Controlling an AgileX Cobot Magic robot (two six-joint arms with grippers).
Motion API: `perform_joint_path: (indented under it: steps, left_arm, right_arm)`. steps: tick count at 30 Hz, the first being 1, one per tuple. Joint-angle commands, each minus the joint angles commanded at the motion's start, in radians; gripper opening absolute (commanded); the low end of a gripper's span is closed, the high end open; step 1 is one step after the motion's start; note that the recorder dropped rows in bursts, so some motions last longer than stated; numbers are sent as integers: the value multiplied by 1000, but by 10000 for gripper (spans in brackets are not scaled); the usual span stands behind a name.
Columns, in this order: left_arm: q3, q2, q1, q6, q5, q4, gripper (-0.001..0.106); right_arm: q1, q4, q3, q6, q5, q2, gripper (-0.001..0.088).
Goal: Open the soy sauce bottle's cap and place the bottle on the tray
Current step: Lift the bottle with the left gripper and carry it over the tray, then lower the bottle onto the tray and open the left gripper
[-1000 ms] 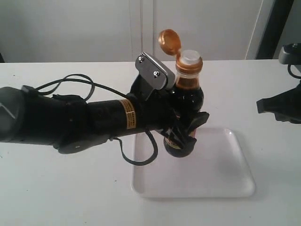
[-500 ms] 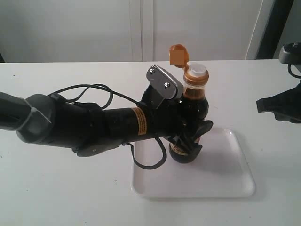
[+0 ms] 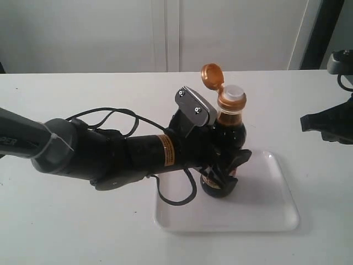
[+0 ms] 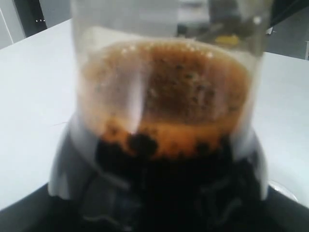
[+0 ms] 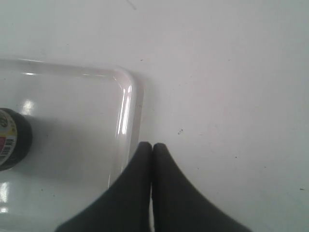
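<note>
Soy sauce bottle (image 3: pixel 230 128): upright over the left half of the tray (image 3: pixel 270 204), base low against the tray floor. A second ago it hangs higher and leans; half a second ago it is lower; now it is lowest and straightest. It has also turned about its own axis, since the cap (image 3: pixel 212 75) faces a different way in each exterior picture.

Cap: flipped open, standing up on its hinge, white spout bare. Judgement: the opening step is done, the set-down is at its end, and only the release and withdrawal remain.

Left claw (image 3: pixel 220 168): clamped around the lower body of the bottle.

Right claw (image 5: pixel 152 150): fingers pressed together, holding nothing, hanging above the counter (image 3: pixel 66 232) just beside one tray corner. The right arm shows no change across the three exterior pictures.

Hard to make out:
- Exterior view: the claw covers most of the label; the bottle's foot shows below it, but true contact with the tray is not confirmed there.
- Right wrist view: the bottle's base (image 5: pixel 12 140) sits at the frame edge, cut off, apparently resting on the tray floor.
- Left wrist view: fills with the bottle's blurred shoulder (image 4: pixel 164 121), foam on the dark liquid; claw fingers not distinguishable.
</note>
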Motion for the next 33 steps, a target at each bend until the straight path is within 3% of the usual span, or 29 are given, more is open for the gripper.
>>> perform_joint_path:
  steps: [4,6,9,16,27,33]
  left_arm:
    - [0,9,0,-10,9,8,15]
    - [0,9,0,-27,16,16,107]
    - [0,9,0,-27,7,16,339]
    - [0,9,0,-27,26,-1,1044]
    - [0,0,2,-34,44,3,1051]
    - [0,-47,2,-54,158,-1,1051]
  right_arm:
    - [0,0,0,0,0,0,0]
    - [0,0,0,0,0,0,0]
    - [0,0,0,0,0,0,0]
    - [0,0,0,0,0,0,0]
    - [0,7,0,0,0,0,0]
    - [0,7,0,0,0,0,0]
